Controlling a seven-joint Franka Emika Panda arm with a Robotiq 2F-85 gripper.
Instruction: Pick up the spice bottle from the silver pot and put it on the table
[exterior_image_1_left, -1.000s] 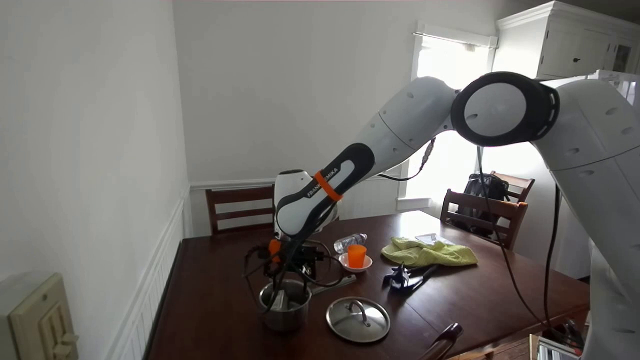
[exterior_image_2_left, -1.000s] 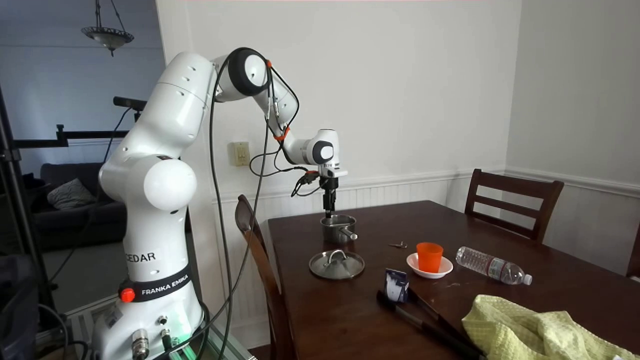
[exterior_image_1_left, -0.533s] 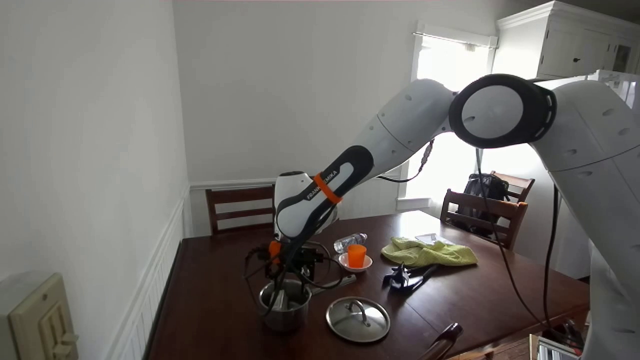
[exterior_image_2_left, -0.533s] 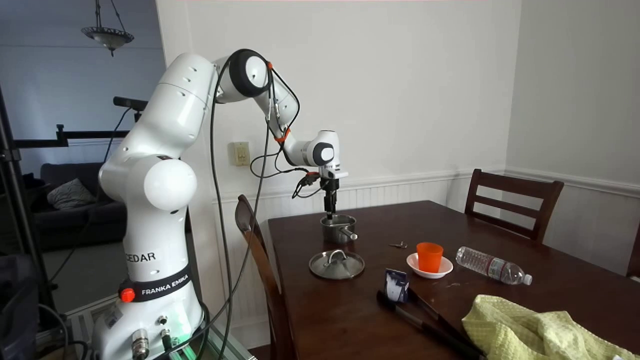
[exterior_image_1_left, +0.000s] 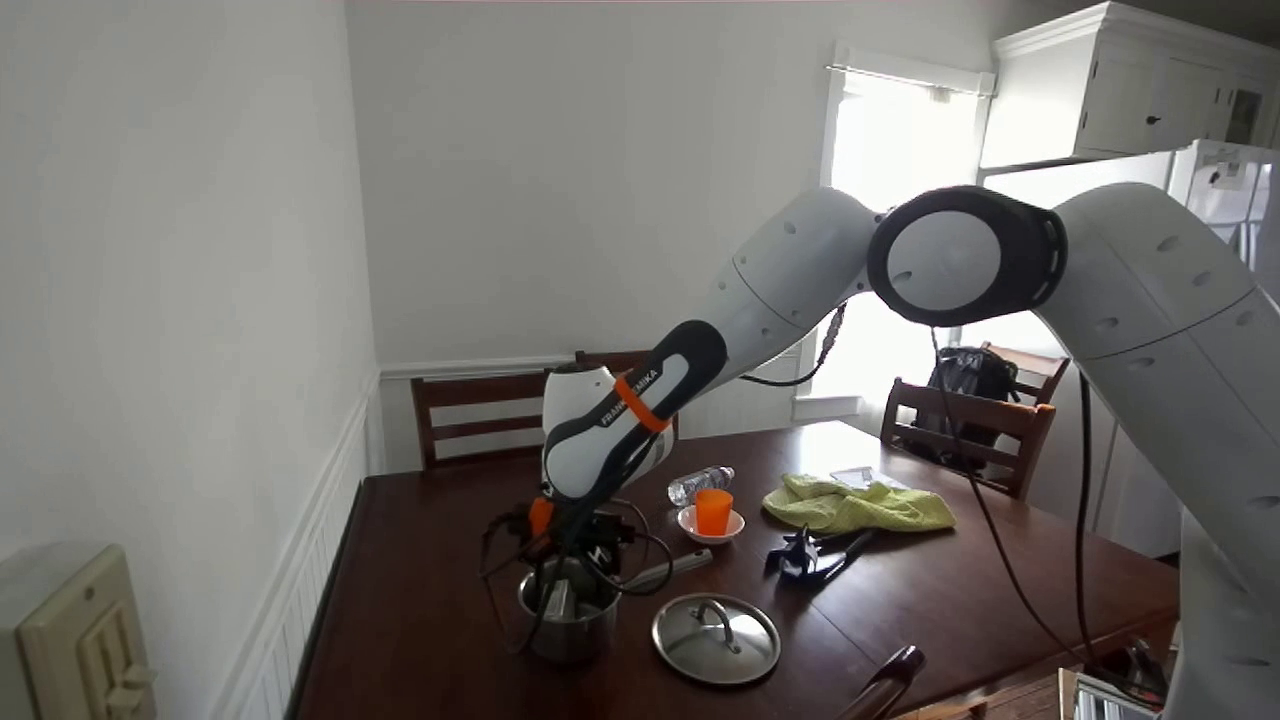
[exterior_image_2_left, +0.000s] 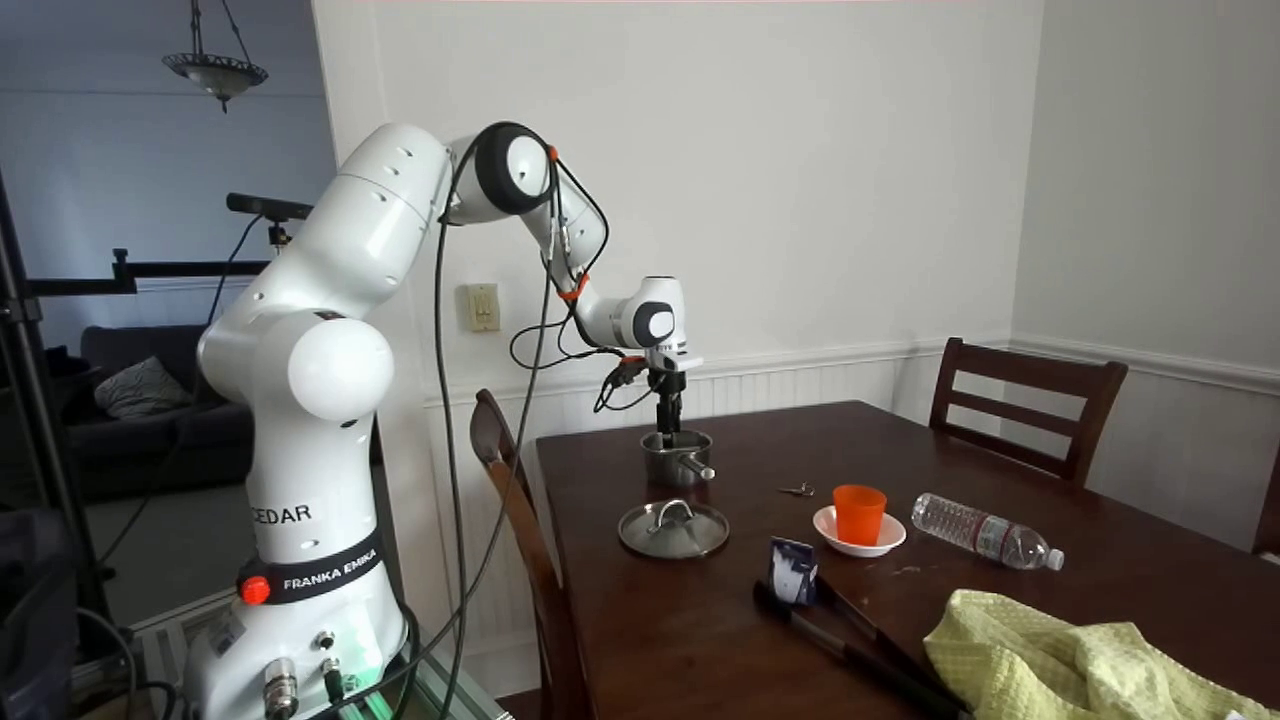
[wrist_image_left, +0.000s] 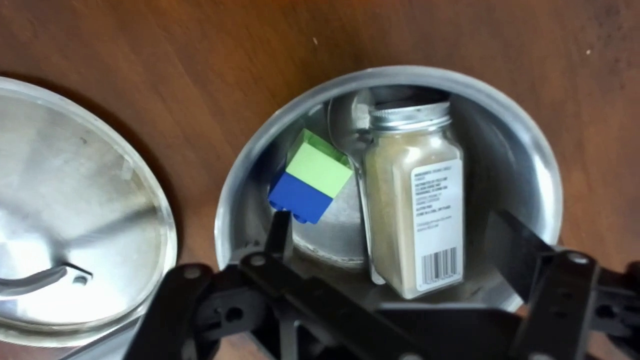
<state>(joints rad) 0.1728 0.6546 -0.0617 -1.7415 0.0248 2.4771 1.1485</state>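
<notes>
The claw (wrist_image_left: 394, 232) stood with its fingers (wrist_image_left: 281, 231) spread wide, one to each side of the spice bottle (wrist_image_left: 412, 200), a gap showing either way and nothing in its hold. Clear and square-sided, the bottle held tan powder under a ridged silver cap, its white barcoded label in sight. It rested tilted inside the silver pot (wrist_image_left: 415, 73), cap towards the far rim in the wrist view. Left of it there were a metal spoon (wrist_image_left: 347, 127) and green and blue toy bricks (wrist_image_left: 311, 182). Farther left, the steel lid (wrist_image_left: 65, 175) lay on the desk (wrist_image_left: 210, 60). To the pot's right, in both exterior views, an orange cup (exterior_image_2_left: 859, 515) stood on a white plate (exterior_image_2_left: 892, 537).
</notes>
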